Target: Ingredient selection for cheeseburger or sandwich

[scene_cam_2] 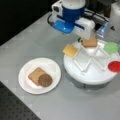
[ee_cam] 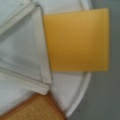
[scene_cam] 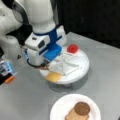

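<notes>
The gripper (scene_cam: 45,64) hangs low over the round white divided tray's (scene_cam: 83,65) left edge in a front view. Beside it the yellow cheese square (scene_cam: 53,77) juts over the tray rim; it shows right of centre in the wrist view (ee_cam: 77,40). A brown toast square (scene_cam_2: 89,42) lies in the tray just under the gripper (scene_cam_2: 83,37), and shows at the wrist view's bottom (ee_cam: 32,110). The green leaf piece (scene_cam_2: 110,47) and red disc (scene_cam_2: 115,66) lie in other tray sections. On the white paper plate (scene_cam_2: 26,85) a toast square (scene_cam_2: 35,74) carries the dark round patty (scene_cam_2: 45,80). No fingers show in the wrist view.
The tray stands on a grey table (scene_cam_2: 32,37), with raised white dividers (scene_cam_2: 88,58) crossing it. The arm's white base (scene_cam: 10,42) and a blue and orange fixture (scene_cam: 7,72) stand at a front view's left. A dark perforated board (scene_cam_2: 15,110) borders the table.
</notes>
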